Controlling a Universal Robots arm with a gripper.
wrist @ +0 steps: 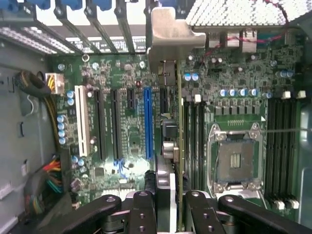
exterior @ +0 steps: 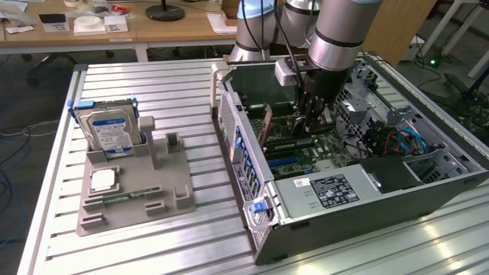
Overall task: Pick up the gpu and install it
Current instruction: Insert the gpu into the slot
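**GPU held on edge inside open PC case**

Labels: hard drive (exterior: 111, 130) has a blue-and-white label, text unreadable. Power supply (exterior: 328, 192) in the case carries a black sticker and a white sticker, print too small to read. No legible brand on the motherboard (wrist: 122, 126).

Claw (wrist: 167, 197) is clenched on the gpu (wrist: 168, 146), one finger (wrist: 142, 209) on each side of the card's edge. In the exterior view the arm (exterior: 336, 34) reaches down into the open computer case (exterior: 252, 172), and the gpu (exterior: 265, 129) shows as a brownish board standing on edge over the motherboard.

Orientation: card is upright on its thin edge, long axis running parallel to the expansion slots, silver bracket (wrist: 168, 34) toward the case's rear slot openings. It sits just beside the blue slot (wrist: 148, 122); can't tell if it is seated.

Around: empty CPU socket (wrist: 236, 161), memory slots either side of it, cable bundle (wrist: 51, 178) at the case wall, blue cables (exterior: 405, 140) by the drive bay. On the slatted metal desk (exterior: 153, 246), a grey fixture (exterior: 134, 189) holds the hard drive upright, a CPU chip (exterior: 103, 180) and a narrow memory stick (exterior: 130, 195) lying flat. Wooden tables with clutter stand behind.
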